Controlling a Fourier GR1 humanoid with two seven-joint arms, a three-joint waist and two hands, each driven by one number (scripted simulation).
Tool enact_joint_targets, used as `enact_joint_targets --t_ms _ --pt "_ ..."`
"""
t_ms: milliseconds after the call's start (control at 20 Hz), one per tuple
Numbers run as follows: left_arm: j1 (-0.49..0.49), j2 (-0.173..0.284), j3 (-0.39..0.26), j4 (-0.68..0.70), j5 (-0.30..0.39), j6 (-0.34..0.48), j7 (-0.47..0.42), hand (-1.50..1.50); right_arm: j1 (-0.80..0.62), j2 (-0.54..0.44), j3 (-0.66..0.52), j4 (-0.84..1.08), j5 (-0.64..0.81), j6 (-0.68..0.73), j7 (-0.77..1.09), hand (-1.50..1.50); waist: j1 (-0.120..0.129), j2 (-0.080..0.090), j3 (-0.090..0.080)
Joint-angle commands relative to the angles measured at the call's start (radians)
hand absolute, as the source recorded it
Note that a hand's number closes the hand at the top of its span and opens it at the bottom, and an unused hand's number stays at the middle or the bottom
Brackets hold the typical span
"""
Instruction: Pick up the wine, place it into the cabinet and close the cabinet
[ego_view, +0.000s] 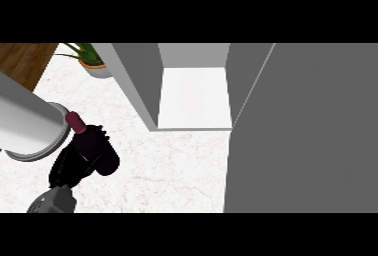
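Note:
The wine bottle is dark with a reddish capped neck and shows at the lower left above the white floor. It leans with its neck up and to the left. My left hand is shut on its lower body, and the grey forearm comes in from the lower left edge. The grey cabinet stands open at the top centre, showing a bare white shelf. Its door is swung wide and fills the right side. My right hand is out of view.
A wide pale grey cylinder with a rimmed end juts in from the left edge, right beside the bottle's neck. A potted plant stands at the back left of the cabinet. Brown wood shows in the top left corner.

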Motion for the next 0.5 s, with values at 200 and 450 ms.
enact_joint_targets --t_ms 200,450 --pt "-0.010 0.018 -0.055 0.066 -0.073 -0.066 -0.116 1.50 -0.004 -0.042 -0.090 -0.158 -0.154 0.008 0.101 -1.50 -0.001 0.001 0.000" --pt "0.057 0.031 -0.109 -0.066 -0.204 0.058 -0.266 1.50 0.070 0.012 -0.027 -0.145 -0.071 0.010 0.027 -1.50 0.001 -0.003 0.001"
